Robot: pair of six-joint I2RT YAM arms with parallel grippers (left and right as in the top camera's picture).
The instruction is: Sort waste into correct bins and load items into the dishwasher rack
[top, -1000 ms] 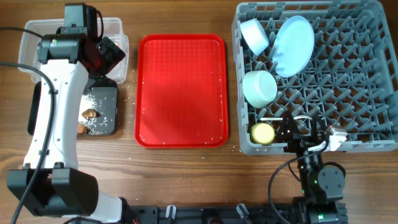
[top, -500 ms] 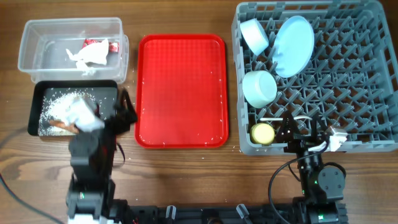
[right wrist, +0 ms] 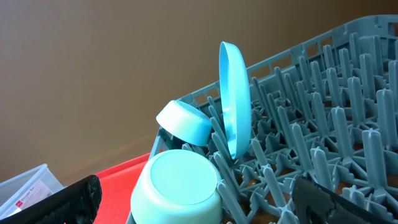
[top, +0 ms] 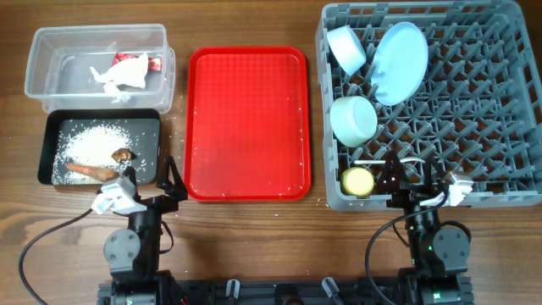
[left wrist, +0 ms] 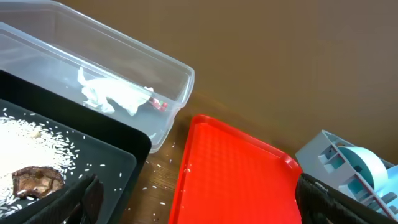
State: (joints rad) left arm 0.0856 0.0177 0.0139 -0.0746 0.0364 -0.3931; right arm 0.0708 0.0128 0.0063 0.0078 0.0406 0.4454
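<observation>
Sorting appears essentially done: left of the red tray (top: 247,102), wrapper scraps (top: 127,72) lie in the clear tub (top: 97,31), and rice (top: 89,135), carrot piece (top: 85,169) and brown lump (top: 124,155) in the black tub (top: 144,135). Right of the tray, the dishwasher rack (top: 483,127) holds the plate (top: 400,51), far bowl (top: 346,47), near bowl (top: 353,119) and yellow cup (top: 357,180). The left gripper (left wrist: 196,186) and right gripper (right wrist: 196,186) gape wide and empty by the tray's near-left corner and over the rack's near edge, so probably only stray grains (left wrist: 155,190) beside the tray need gathering; the spoon (top: 377,163) is too small to confirm.
</observation>
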